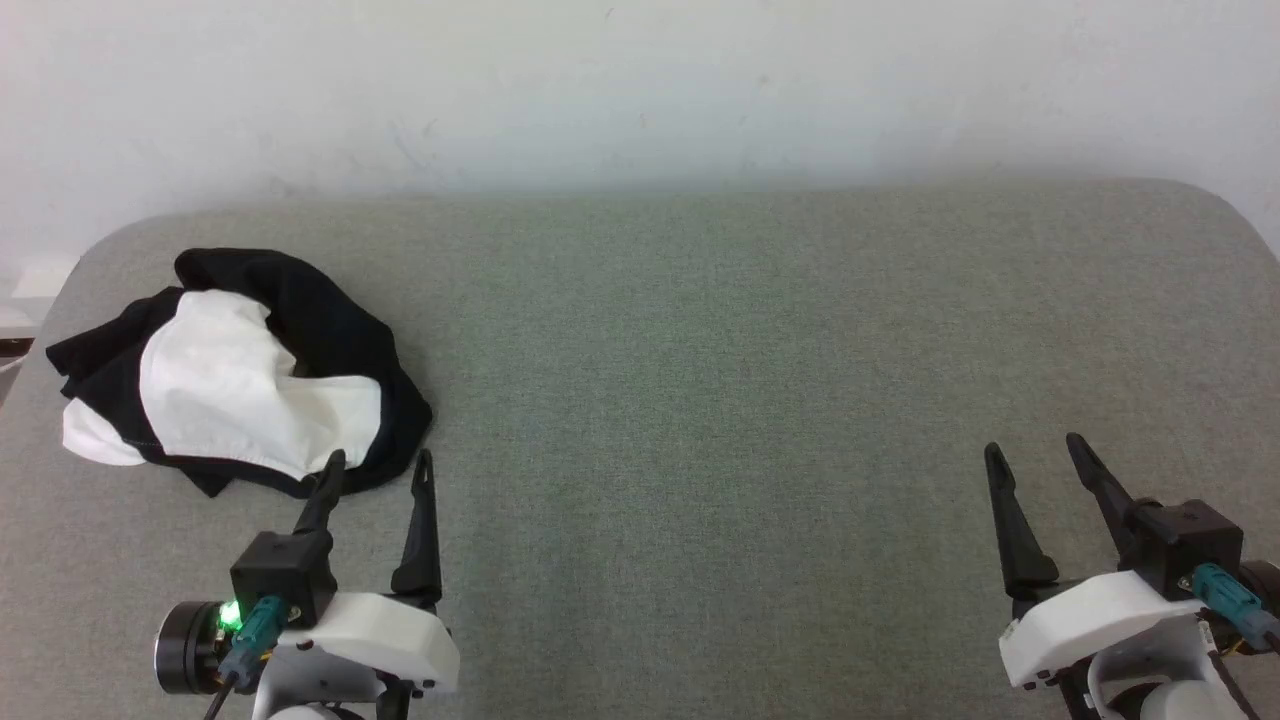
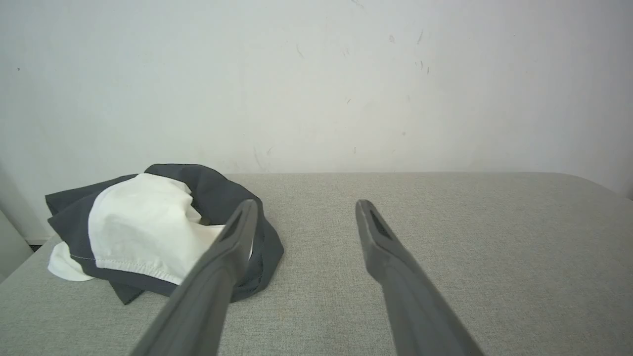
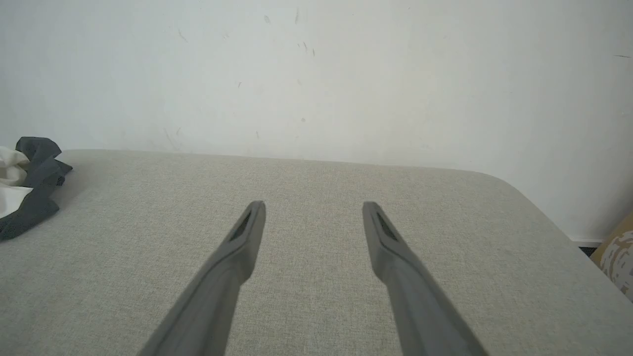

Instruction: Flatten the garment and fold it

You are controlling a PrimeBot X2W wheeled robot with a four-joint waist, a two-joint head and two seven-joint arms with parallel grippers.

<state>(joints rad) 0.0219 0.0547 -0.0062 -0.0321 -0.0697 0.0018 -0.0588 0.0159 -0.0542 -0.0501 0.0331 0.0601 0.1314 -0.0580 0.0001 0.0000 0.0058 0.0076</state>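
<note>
Lying bunched in a heap, the garment (image 1: 250, 390) sits at the far left of the bench (image 1: 700, 380), close to the left edge and not far from the wall (image 1: 640, 90). We see a white panel on top, its stitched edge turned towards the near side. Black cloth wraps round the far and right sides and sticks out a little at the left. We judge it lies this way simply because it is dropped and not yet spread, so nothing of the flattening is done.

As a heap it points nowhere clearly. We cannot tell where collar, sleeves or hem face. Its long axis, as far as a bundle has one, runs left to right across the bench, wider than it is deep, with the right end slightly nearer to us.

Just near of the garment's right end is the left pincer (image 1: 380, 458), its two fingers well apart and holding nothing. In the head view its left fingertip overlaps the black edge, and we cannot tell whether it touches the cloth. From the left wrist view the left pincer (image 2: 306, 203) aims past the heap's right side, with the garment (image 2: 143, 227) to the left of its line. We judge it is placed there, open, to be ready for a first pinch.

Far off at the near right, the right pincer (image 1: 1033, 445) is likewise spread and empty, over bare bench. In its wrist view, the garment (image 3: 24, 198) shows at the far left.
</note>
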